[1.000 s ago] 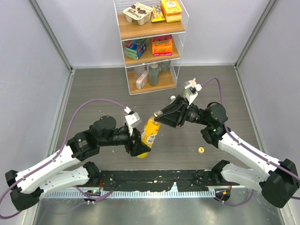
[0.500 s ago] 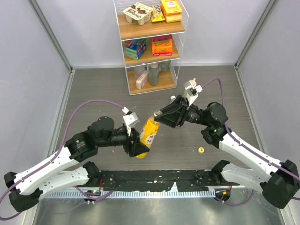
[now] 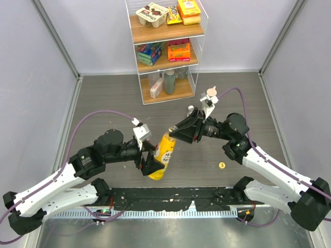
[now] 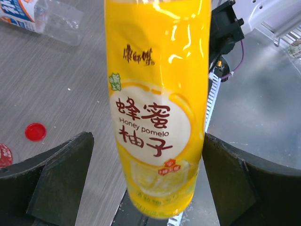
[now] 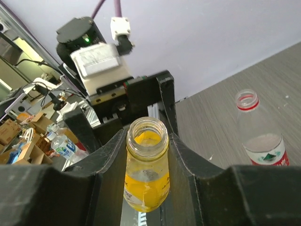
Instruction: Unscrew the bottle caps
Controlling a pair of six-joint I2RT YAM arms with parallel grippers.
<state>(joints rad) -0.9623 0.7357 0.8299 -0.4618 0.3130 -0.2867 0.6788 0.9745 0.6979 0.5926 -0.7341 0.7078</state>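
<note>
The yellow-orange juice bottle (image 3: 163, 151) hangs tilted above the table, its mouth open and uncapped (image 5: 146, 134). My right gripper (image 3: 174, 130) is shut on its neck, and its fingers (image 5: 112, 160) press both sides of the glass-clear neck. My left gripper (image 3: 155, 164) stands open around the bottle's lower body (image 4: 155, 94), with a gap at each finger (image 4: 66, 174). A yellow cap (image 3: 221, 165) lies on the table to the right. A red cap (image 4: 35, 132) lies on the table. The red-label bottle (image 5: 261, 136) stands uncapped. The blue-white label bottle (image 4: 37, 14) lies on its side.
A wire rack (image 3: 165, 51) with snack boxes and a pale green bottle (image 3: 169, 82) stands at the back. A black strip (image 3: 170, 197) and a metal ledge run along the near edge under the bottle's base. Grey walls close in both sides.
My left gripper has let go of the yellow bottle and opened wide. The bottle now hangs from the right gripper alone and has shifted slightly toward the near edge.
</note>
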